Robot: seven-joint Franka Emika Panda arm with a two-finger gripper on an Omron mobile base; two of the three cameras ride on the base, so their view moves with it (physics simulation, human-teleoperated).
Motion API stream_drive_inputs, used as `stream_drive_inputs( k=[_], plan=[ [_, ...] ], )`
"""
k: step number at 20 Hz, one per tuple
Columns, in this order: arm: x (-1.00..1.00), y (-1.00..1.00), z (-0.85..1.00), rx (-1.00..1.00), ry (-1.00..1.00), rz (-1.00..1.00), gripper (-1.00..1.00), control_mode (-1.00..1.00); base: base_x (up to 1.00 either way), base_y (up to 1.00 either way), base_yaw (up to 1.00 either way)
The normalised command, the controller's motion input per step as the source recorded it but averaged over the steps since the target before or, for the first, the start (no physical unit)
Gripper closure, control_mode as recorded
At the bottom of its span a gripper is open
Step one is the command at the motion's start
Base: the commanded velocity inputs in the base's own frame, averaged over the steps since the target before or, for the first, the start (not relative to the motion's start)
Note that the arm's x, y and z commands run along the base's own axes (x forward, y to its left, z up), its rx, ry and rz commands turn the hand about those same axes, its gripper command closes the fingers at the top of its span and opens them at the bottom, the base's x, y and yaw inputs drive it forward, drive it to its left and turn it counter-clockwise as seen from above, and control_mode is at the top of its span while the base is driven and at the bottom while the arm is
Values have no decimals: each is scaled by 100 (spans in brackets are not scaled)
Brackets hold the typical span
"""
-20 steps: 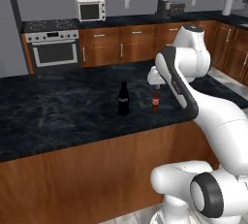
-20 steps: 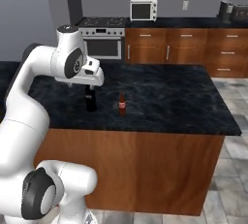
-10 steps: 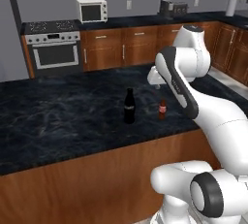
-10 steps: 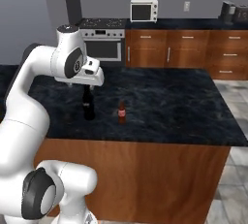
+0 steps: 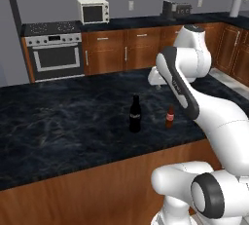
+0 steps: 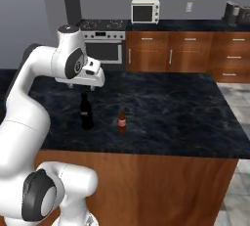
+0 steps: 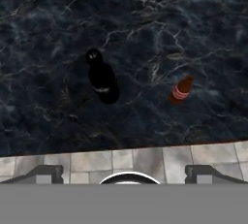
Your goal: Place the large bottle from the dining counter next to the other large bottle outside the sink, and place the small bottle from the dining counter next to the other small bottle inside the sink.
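Observation:
The large bottle (image 5: 134, 116) (image 6: 86, 114) stands upright on the dining counter (image 5: 58, 121) (image 6: 171, 107), near its front edge. The small bottle (image 5: 169, 117) (image 6: 122, 121) stands a short way to its right. My gripper (image 7: 125, 172) hangs open and empty high above the counter's near edge. In the hand view the large bottle (image 7: 102, 78) sits up and left of the fingers, and the small bottle (image 7: 181, 90) up and right, both on the black stone (image 7: 145, 19). The hand (image 5: 154, 77) (image 6: 90, 77) is well above both bottles. The sink is out of view.
Behind the island stand a stove (image 5: 54, 51) (image 6: 103, 41), a microwave (image 5: 93, 10) (image 6: 144, 11) and wood cabinets under a dark back counter (image 5: 141, 22). Grey tiled floor (image 7: 97, 160) lies below the island's near edge and to its right (image 6: 239, 112).
The whole scene has shifted: the base has driven closer, so the counter and both bottles now sit lower and nearer in both base views. The arm keeps its pose and the gripper stays open.

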Motion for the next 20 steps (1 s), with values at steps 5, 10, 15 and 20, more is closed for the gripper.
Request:
stream_drive_inputs(
  k=[5, 10, 15, 20],
  plan=[
    [0, 0, 0, 0, 0, 0, -100, 100, 27, 16, 0],
    [9, 13, -11, 0, 0, 0, -100, -100, 4, 3, 0],
    [0, 26, -24, 0, 0, 0, -100, -100, 0, 0, 0],
    [0, 21, -40, 0, 0, 0, -100, -100, 0, 0, 0]
  ],
)
